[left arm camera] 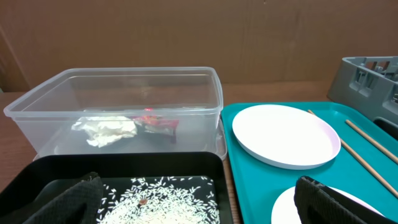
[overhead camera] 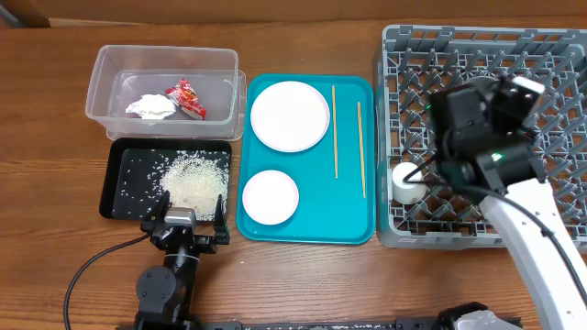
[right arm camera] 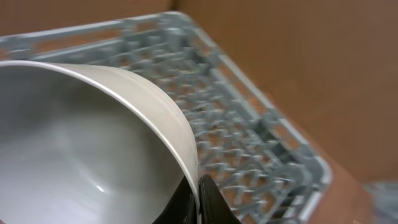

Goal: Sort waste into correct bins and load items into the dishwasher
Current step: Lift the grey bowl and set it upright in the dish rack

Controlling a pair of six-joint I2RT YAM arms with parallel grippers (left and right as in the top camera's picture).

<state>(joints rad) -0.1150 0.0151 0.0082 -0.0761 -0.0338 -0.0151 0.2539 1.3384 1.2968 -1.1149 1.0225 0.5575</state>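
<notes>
Half done, at a guess. Can count the waste as sorted: crumpled napkin (overhead camera: 151, 106) and red wrapper (overhead camera: 186, 97) lying side by side inside the clear tub (overhead camera: 96, 92), rice (overhead camera: 194, 177) heaped in the black tray (overhead camera: 115, 188) (with stray grains scattered over its floor). Can see one small cup (overhead camera: 406, 181) standing in the dish rack (overhead camera: 550, 55), by its left wall toward the near side. Gripping the pale bowl (right arm camera: 74, 143) by its rim with the right fingers (right arm camera: 210, 202), one inside the wall and one outside, up over the rack; not yet set down, judging from the wrist view. Nothing in the left fingers (left arm camera: 326, 202), spread apart low over the desk (overhead camera: 55, 137) at the near edge of the black tray. Yet to load from the teal tray (overhead camera: 353, 225): large plate (overhead camera: 290, 115) at the back, smaller dish (overhead camera: 271, 196) in front of it, and two chopsticks (overhead camera: 335, 128) lying lengthwise to their right, apart from each other. Probably only dishwasher loading to go, starting with seating this bowl among the pegs.
</notes>
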